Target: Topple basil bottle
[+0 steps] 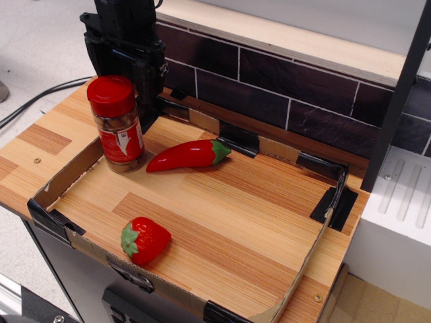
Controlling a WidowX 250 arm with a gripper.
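A basil bottle (119, 123), clear rigid plastic with a red lid, stands upright at the tray's (60, 176) back-left corner. The black gripper (138, 81) hangs just behind it; finger spacing cannot be told. Likely light and top-heavy; push near the lid.

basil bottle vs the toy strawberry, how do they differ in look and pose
The basil bottle stands upright at the tray's back left corner, while the toy strawberry lies on its side near the front edge. The bottle is a clear jar showing brown contents, with a red lid and a label; the strawberry is solid red with a green leafy cap. The bottle is clearly the taller of the two. Both have red on them and rest on the wooden tray floor.
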